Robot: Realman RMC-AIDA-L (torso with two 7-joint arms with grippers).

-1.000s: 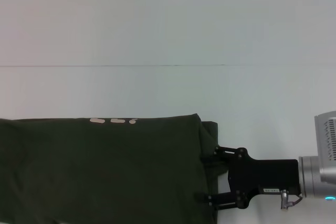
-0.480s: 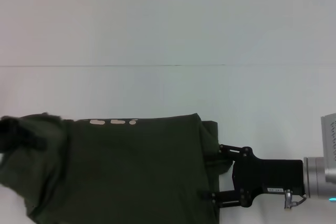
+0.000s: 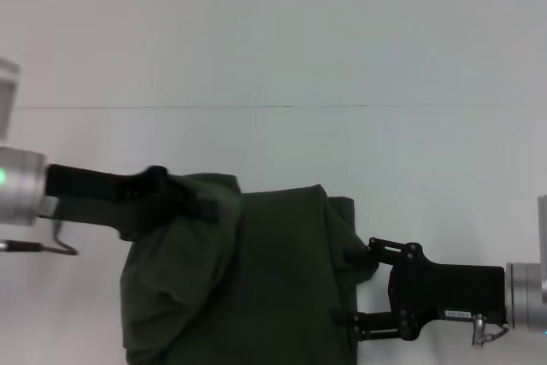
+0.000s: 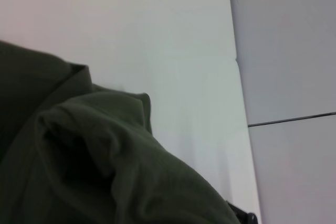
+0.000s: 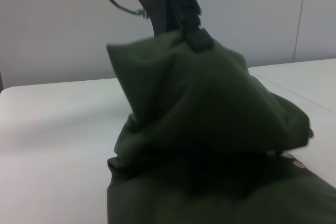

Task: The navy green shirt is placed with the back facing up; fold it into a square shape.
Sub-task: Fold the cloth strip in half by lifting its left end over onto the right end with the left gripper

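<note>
The navy green shirt (image 3: 273,279) lies on the white table (image 3: 273,40) near the front edge, its left part lifted and bunched. My left gripper (image 3: 205,207) reaches in from the left and is shut on that raised fold, holding it above the rest of the cloth. In the right wrist view the left gripper (image 5: 191,32) pinches the peak of the shirt (image 5: 210,119). The left wrist view shows folds of the shirt (image 4: 79,171). My right gripper (image 3: 342,288) sits at the shirt's right edge, open, its fingers spread along the hem.
A thin seam (image 3: 188,108) runs across the table behind the shirt. A cable loop (image 3: 51,250) hangs under the left arm's wrist. Bare tabletop lies beyond the shirt and to its right.
The left gripper has come in from the left, lifting the shirt's left side and carrying it rightward over the body. The pale print is now covered. The right gripper has drifted slightly right.
</note>
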